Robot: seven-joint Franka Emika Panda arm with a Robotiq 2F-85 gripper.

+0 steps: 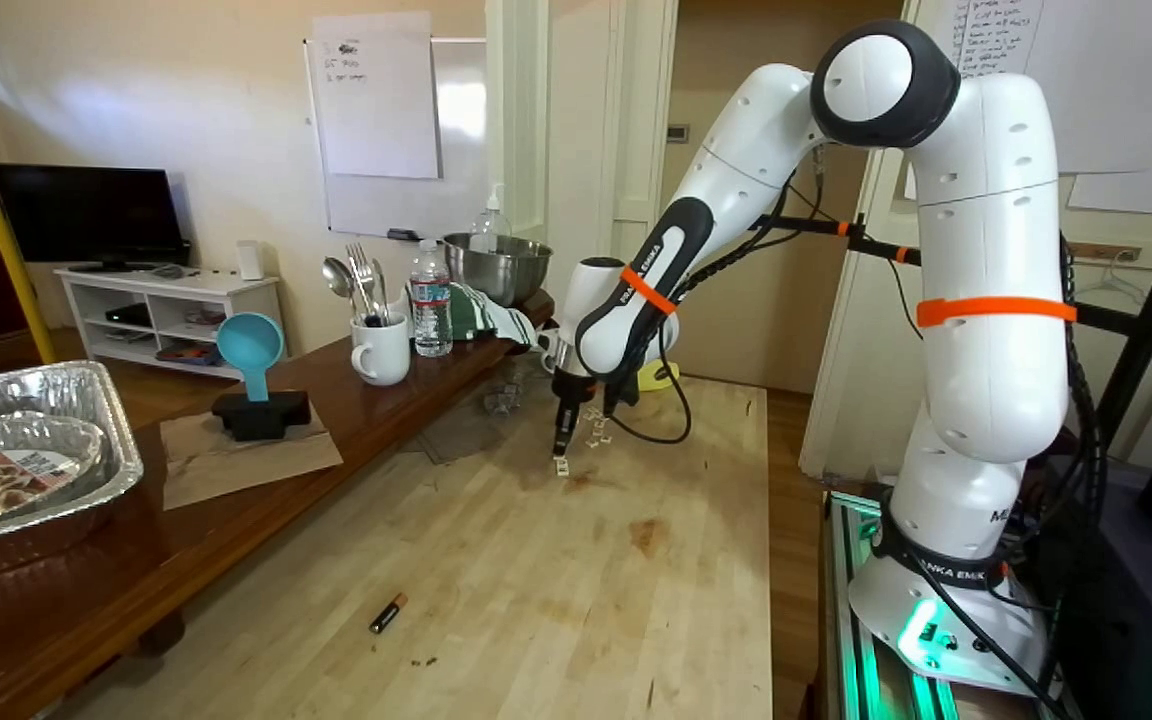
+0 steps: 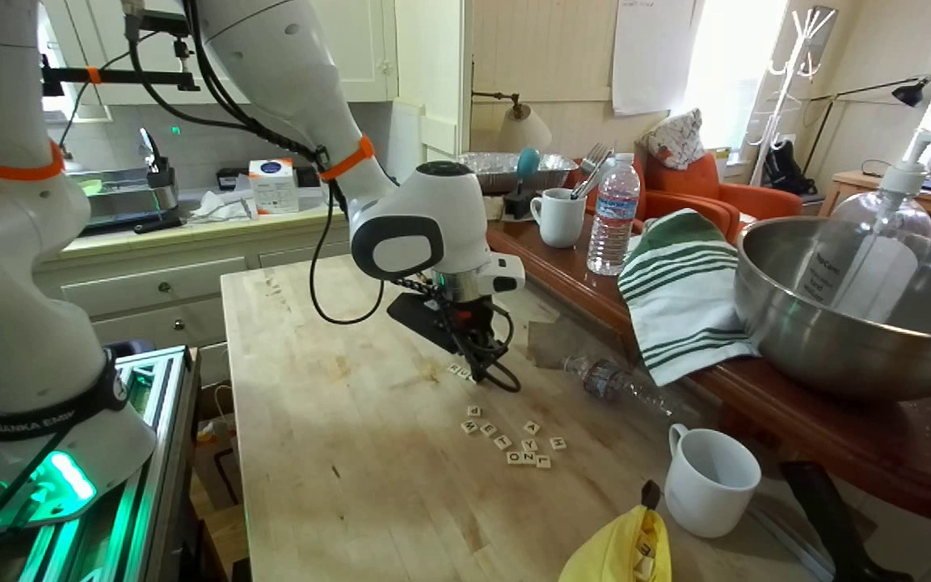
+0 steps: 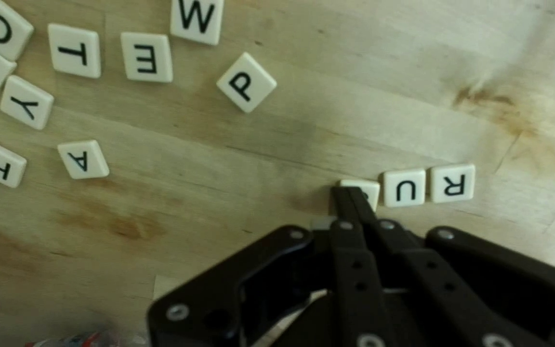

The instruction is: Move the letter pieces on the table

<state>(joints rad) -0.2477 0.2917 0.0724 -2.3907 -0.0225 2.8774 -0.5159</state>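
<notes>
Right in close, my gripper [image 3: 349, 189] had its tips pressed together, nothing to be seen between them, and they hid much of a half-covered tile [image 3: 371, 190], letter unreadable, contact too close to call! Just beside that, at three o'clock in the wrist view, sat the U tile [image 3: 404, 188], then the R tile [image 3: 452, 183], a near-straight row on the bench [image 3: 239, 164]. I judged this a nudge, not a grab; it called for tips low against that tile's nine-o'clock edge, a short, gentle push towards three, and easing off the instant the gap to the U closed. One shove too many and the row would probably skew! Well apart, near half past ten, lay the P tile [image 3: 246, 83]; farther on, around ten, the E tile [image 3: 147, 57], then the A tile [image 3: 83, 160] just past nine, all best left undisturbed.
</notes>
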